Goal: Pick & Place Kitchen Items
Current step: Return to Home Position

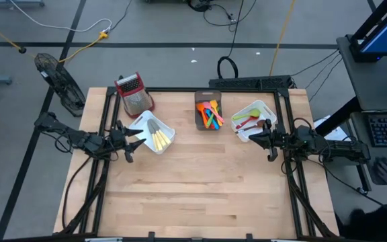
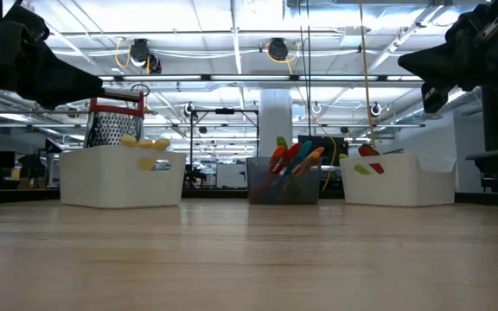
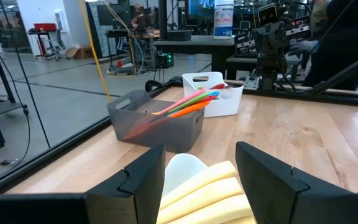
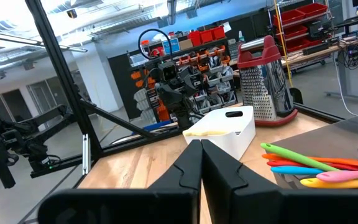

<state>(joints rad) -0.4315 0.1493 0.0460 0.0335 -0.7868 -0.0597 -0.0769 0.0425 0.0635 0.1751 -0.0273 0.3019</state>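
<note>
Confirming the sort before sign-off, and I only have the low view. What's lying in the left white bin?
Observer: The left white bin holds yellow-handled knives, side by side.
Operator: Is the left gripper holding anything?
Observer: No, the left gripper is open, at that bin's edge.
Operator: And the right?
Observer: The right gripper is shut, empty, beside the right white bin.

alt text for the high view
Overhead, a wooden table holds a left white bin of yellow-handled knives, a dark grey bin of coloured utensils and a right white bin of spoons, with a box grater beside the left one. The left gripper, open, and right gripper, shut, hover beside the white bins.
</note>
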